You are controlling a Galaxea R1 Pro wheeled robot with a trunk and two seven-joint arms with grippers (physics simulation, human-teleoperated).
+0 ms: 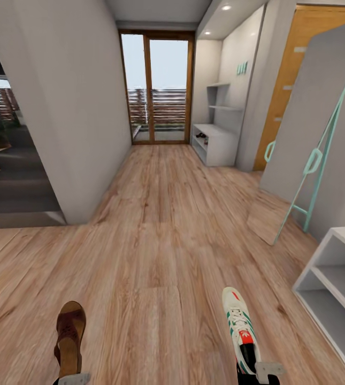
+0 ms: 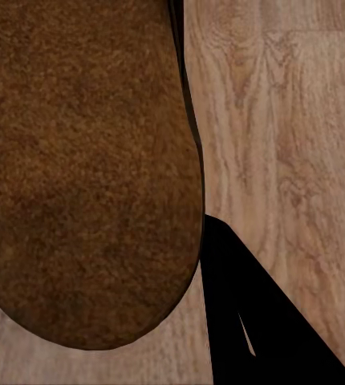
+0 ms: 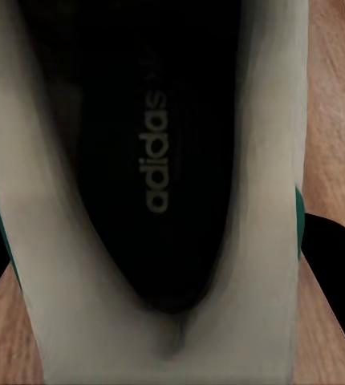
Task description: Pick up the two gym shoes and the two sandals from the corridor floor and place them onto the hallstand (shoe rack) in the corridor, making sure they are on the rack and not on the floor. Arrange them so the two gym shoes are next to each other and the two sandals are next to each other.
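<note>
Shoes in your hands number two: one dark brown woven-leather sandal with a tan sole [image 1: 69,337] at the lower left of the frame, gripped by your left hand [image 1: 74,379], and one white sneaker with green stripes and red-orange accents [image 1: 241,330] at the lower right, gripped by your right hand [image 1: 268,370]. Both hang above the light wood-plank corridor floor [image 1: 156,251]. One pale grey two-tier rack [image 1: 335,289] sits at the right edge; another grey rack [image 1: 215,143] stands far down the corridor.

Brown sandal [image 1: 69,337]; white/green/red gym shoe [image 1: 240,327]
</note>
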